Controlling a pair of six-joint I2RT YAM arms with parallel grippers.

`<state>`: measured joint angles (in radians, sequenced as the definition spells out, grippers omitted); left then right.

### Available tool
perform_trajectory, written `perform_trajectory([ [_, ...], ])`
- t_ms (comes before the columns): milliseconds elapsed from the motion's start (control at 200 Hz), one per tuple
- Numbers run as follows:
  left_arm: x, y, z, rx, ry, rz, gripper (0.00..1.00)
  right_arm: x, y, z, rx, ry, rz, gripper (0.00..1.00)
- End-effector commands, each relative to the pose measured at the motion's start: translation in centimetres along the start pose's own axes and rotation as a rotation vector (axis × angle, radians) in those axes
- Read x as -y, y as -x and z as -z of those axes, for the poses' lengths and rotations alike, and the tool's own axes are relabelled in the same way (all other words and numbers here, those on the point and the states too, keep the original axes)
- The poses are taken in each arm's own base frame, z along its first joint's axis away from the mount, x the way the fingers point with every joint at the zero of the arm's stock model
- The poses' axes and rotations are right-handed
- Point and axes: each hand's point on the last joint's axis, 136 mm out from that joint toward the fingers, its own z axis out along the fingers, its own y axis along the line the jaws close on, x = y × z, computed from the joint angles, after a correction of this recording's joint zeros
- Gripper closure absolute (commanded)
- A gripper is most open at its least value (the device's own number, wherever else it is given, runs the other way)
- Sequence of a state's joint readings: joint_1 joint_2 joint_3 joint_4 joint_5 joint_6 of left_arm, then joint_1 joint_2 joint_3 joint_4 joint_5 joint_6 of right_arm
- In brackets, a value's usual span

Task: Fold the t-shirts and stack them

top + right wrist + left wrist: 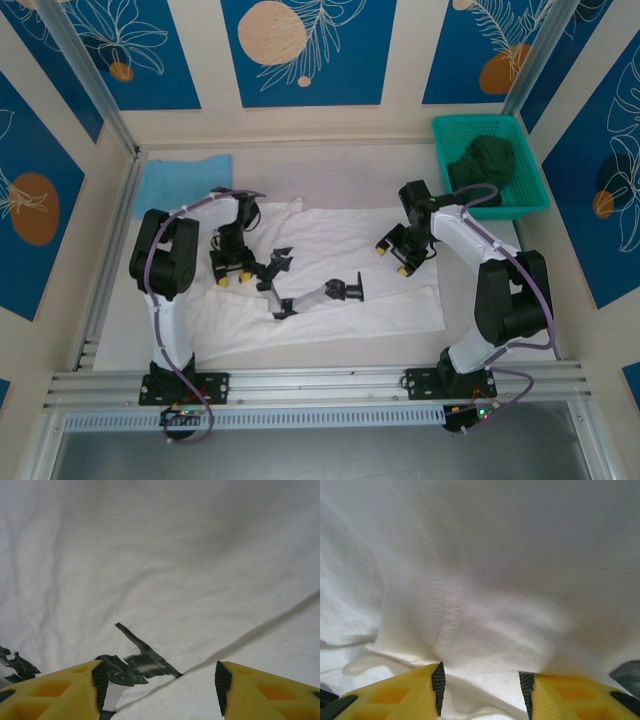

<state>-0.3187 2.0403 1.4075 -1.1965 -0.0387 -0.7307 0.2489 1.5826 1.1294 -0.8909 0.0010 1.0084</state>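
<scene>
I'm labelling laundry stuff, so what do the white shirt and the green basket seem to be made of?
White shirt: soft knit cloth, likely cotton, matte; fine weave, a stitched seam and wrinkles show. Green basket: probably rigid plastic; even teal colour, straight moulded rim, finish hard to judge.

We find bare table free along the far strip and near edge. The white shirt covers the middle; the left gripper and right gripper hang over it, well apart. Blue shirt blocks the far-left corner, basket the far-right.
</scene>
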Motion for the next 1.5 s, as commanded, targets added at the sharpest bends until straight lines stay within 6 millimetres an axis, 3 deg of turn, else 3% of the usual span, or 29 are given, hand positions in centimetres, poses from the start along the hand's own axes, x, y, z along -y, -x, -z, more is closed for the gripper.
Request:
perform_trajectory([
  [0,1.4,4.5,2.3,0.135,-0.033,0.059,0.53,-1.0,0.2,1.1,0.014,0.023,0.128,0.39],
  [65,1.9,5.6,5.2,0.173,-0.045,0.061,0.52,-1.6,0.3,1.8,0.036,0.051,0.187,0.38],
  [210,3.6,7.6,13.7,0.33,-0.198,0.078,0.41,-1.2,1.5,2.7,0.099,0.037,0.191,0.36],
  [285,4.5,8.8,15.7,0.36,-0.251,0.092,0.39,-0.8,2.3,3.1,0.116,0.027,0.13,0.35],
  [345,5.9,9.7,15.2,0.325,-0.308,0.112,0.4,-1.0,2.9,3.6,0.122,0.033,0.095,0.35],
  [550,9.3,12.3,10.7,0.201,-0.39,0.172,0.48,-1.9,4.4,4.2,0.149,0.0,0.076,0.36],
  [685,10.1,13.7,9.0,0.183,-0.409,0.186,0.54,-2.3,5.0,4.1,0.153,0.0,0.072,0.37],
  [835,9.7,13.8,7.7,0.162,-0.371,0.202,0.56,-2.5,5.2,4.0,0.147,-0.011,0.078,0.37],
  [1150,9.1,13.4,6.6,0.155,-0.34,0.197,0.63,-2.1,5.7,3.6,0.141,-0.017,0.072,0.37],
  [1275,8.9,13.3,6.8,0.16,-0.338,0.19,0.76,-1.9,6.2,3.5,0.15,-0.024,0.065,0.39],
  [1345,8.9,13.2,7.0,0.163,-0.341,0.186,0.78,-1.9,6.5,3.5,0.151,-0.026,0.055,0.39],
  [1430,8.5,13.2,7.9,0.183,-0.338,0.183,0.78,-2.0,7.0,3.5,0.157,-0.03,0.052,0.39],
  [1495,8.1,13.1,8.5,0.2,-0.333,0.175,0.64,-2.1,7.2,3.5,0.16,-0.03,0.051,0.39],
])
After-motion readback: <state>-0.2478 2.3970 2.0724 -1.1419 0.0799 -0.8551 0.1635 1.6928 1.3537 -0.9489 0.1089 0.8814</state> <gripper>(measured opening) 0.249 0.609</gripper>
